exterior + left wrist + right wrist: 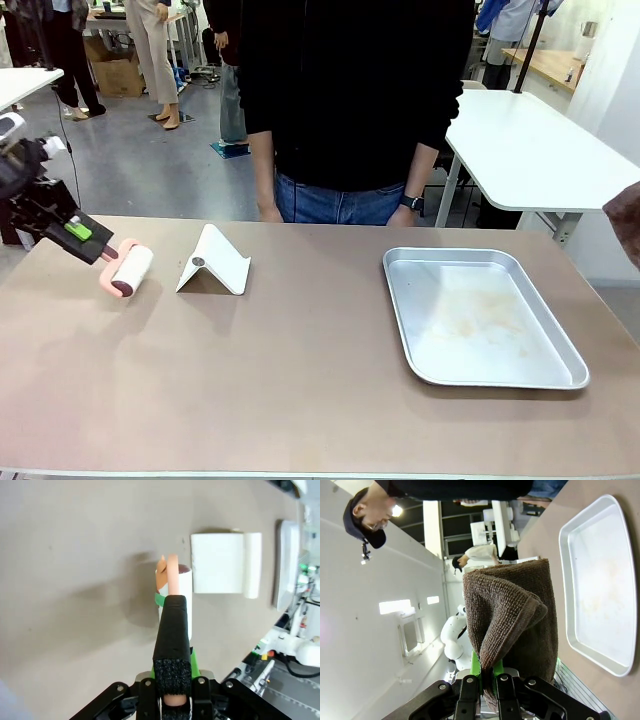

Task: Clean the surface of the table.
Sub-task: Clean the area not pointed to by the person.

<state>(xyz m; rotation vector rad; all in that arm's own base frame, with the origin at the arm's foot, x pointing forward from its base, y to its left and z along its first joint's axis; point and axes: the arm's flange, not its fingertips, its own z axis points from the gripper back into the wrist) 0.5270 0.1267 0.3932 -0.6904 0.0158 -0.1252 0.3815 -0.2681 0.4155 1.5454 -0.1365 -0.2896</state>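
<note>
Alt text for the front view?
The left gripper, jaws shut, holds a pink-handled lint roller at the left end of the table. A white stand sits beside it, a silver tray to the right; a person stands at the far side.

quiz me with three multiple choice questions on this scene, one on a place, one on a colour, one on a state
1. Where is the white stand on the table?
A. between the lint roller and the tray
B. inside the tray
C. at the near edge, by the camera

2. What colour is the cloth in the right jaws?
A. blue
B. brown
C. yellow

3. What state are the left jaws in?
A. open above the tray
B. shut on nothing
C. shut on the lint roller's handle

Answers:
1 A, the stand sits right of the roller and left of the tray.
2 B, the right wrist view shows a brown cloth clamped there.
3 C, the pink handle runs between the closed jaws.
</note>
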